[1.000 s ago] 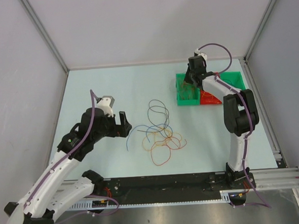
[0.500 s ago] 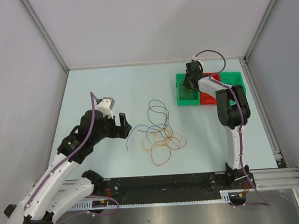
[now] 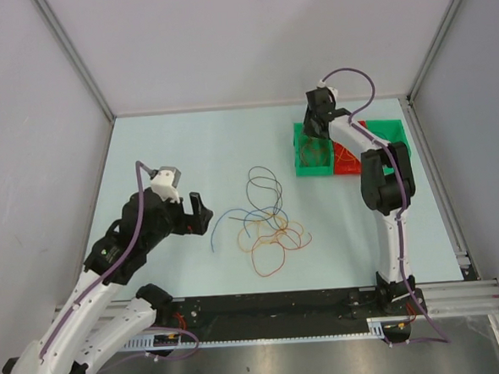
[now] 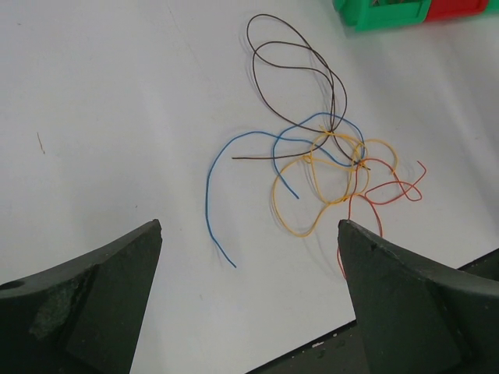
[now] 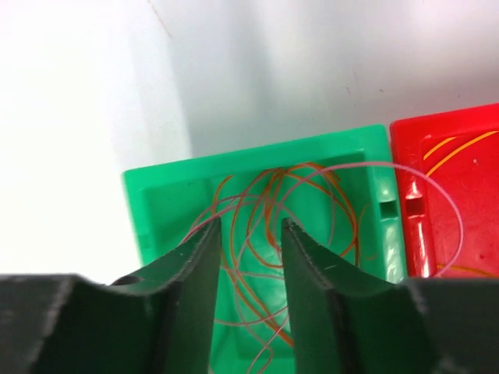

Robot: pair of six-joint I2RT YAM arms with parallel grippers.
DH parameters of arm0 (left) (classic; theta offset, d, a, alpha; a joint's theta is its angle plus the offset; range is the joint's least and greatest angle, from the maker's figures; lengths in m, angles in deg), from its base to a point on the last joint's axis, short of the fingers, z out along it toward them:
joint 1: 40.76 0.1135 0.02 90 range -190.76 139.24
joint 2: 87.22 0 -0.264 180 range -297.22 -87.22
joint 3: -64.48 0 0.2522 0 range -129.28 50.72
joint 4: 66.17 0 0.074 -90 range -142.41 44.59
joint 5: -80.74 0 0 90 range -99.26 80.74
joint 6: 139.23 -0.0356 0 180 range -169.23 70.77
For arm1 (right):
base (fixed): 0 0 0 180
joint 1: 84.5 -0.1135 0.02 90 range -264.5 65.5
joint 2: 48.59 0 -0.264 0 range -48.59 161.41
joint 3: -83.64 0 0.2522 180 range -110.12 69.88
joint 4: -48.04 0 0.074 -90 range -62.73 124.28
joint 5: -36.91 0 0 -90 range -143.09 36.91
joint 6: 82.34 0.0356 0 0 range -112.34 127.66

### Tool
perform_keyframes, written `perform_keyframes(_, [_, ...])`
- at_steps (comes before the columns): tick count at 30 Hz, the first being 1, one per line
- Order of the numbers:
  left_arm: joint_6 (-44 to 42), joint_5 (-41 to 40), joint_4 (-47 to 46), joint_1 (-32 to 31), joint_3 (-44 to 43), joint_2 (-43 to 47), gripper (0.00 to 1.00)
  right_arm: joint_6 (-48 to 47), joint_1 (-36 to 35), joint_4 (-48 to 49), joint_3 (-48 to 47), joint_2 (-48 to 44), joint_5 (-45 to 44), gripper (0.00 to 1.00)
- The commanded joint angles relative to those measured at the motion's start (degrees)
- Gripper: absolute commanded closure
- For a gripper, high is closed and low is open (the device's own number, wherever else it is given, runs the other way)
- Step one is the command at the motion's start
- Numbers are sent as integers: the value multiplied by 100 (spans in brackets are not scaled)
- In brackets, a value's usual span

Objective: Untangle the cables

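Fingers (image 4: 86, 304) of L gripper (image 4: 249, 226) stand wide apart, nothing btwn them. It hangs over the table (image 4: 101, 117), aimed at the cables (image 4: 327, 156), not touching. In the wrist view the tangle lies at 12 o'clock of the fingertips. It has dark brown loops (image 4: 300, 68) at the far end, a blue strand (image 4: 207, 195) trailing to 8 o'clock, orange loops (image 4: 299, 233) in the middle and red wire (image 4: 394, 195) at 4 o'clock, all crossing near the middle. From above, L gripper is at 9 o'clock of the tangle, near but apart; L arm (image 3: 110, 255) runs back to 7 o'clock.

R gripper (image 5: 249, 224): fingers close w/ a narrow gap, gripping nothing I can make out. It hovers over a green bin (image 5: 257, 156) holding coiled orange & pink wires (image 5: 312, 195). One pink loop spills over the rim toward the red bin (image 5: 444, 226) at 3 o'clock, which has orange wire too. From above, both bins sit at approx 1 o'clock of the tangle, well apart from it; R arm (image 3: 385, 187) reaches back to 5 o'clock.
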Motion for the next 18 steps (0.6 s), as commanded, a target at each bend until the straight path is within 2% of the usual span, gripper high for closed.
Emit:
perform_keyframes(1, [-36, -125, -158, 37, 87, 216, 0, -120, -91, -557, -490, -354, -345, 52])
perform_keyframes(12, [-36, -63, -272, 28, 193, 585, 0, -23, -284, -1252, -509, -1170, -583, 47])
perform_keyframes(18, [-27, -81, -281, 28, 210, 725, 0, 109, -285, -1120, 71, -1725, -768, 46])
